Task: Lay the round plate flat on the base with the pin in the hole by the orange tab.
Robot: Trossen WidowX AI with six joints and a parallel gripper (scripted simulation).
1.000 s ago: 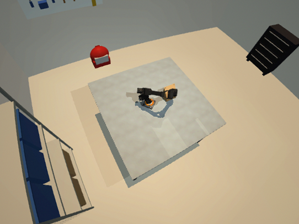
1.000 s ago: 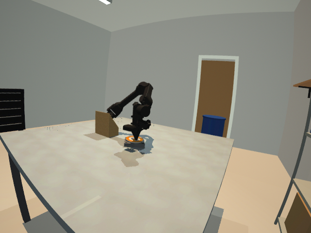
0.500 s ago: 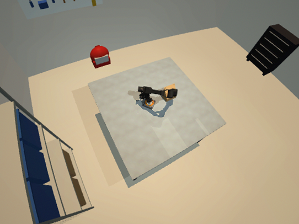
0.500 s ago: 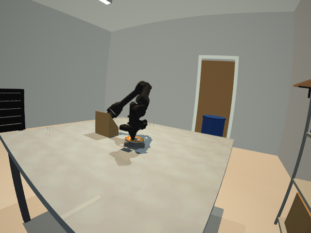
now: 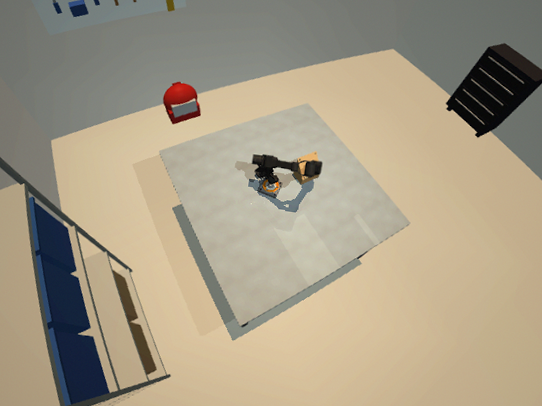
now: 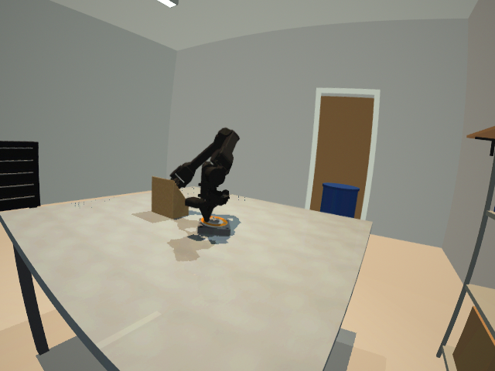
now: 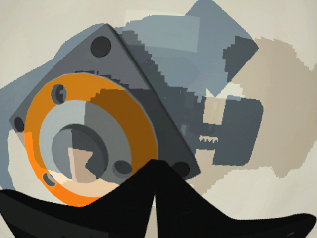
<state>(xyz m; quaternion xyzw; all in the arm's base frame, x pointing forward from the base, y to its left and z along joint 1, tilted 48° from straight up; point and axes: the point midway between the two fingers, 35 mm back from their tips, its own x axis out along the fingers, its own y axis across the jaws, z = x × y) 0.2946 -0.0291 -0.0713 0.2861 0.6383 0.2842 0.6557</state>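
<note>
Exterior view shows the pale tabletop (image 6: pixel 260 271) filling the lower frame, with the black arm (image 6: pixel 217 168) bent over just left of centre and a tan box (image 6: pixel 168 197) beside it. Under the arm sits the grey square base (image 6: pixel 216 229), carrying the round plate (image 6: pixel 217 220), seen here only as a thin orange ring. The wrist view alone gives detail: the plate (image 7: pixel 93 135) fills the middle left, an orange ring with small holes around a grey centre, on the base (image 7: pixel 142 82) with dark corner holes. The claw (image 7: pixel 155 188) is fully closed and empty, its tip at the plate's lower right rim, probably touching it. I cannot make out the pin.
</note>
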